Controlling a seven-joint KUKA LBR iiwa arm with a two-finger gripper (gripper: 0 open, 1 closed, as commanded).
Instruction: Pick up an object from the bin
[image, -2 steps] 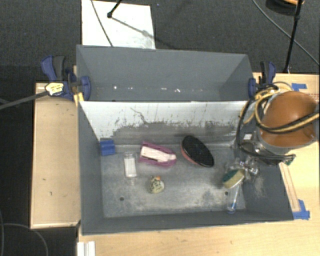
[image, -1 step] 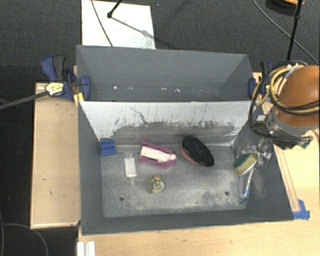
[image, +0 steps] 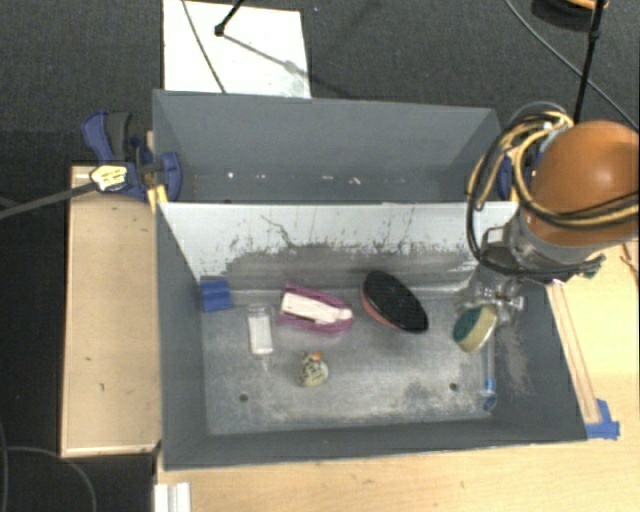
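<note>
1. The grey metal bin is plain grey; pale scratches and dark scuffs streak its floor.
2. The black oval brush-like thing has a reddish rim along its lower edge.
3. Just left of the oval thing, the crumpled pink soft packet bears a white patch.
4. Further left of it, the small clear plastic bottle looks whitish.
5. Furthest left, the small blue block is one solid blue.
6. Below and left of the oval thing, the small round mottled lump mixes yellow, tan and dark specks.
7. Right of it, the round green-and-cream disc is dark green on its face and cream at the edge.
8. Below and right, the thin blue stick is pale above and deeper blue at its lower tip.
9. Above and right, the orange domed wrist cover is looped with yellow and black cables.
</note>
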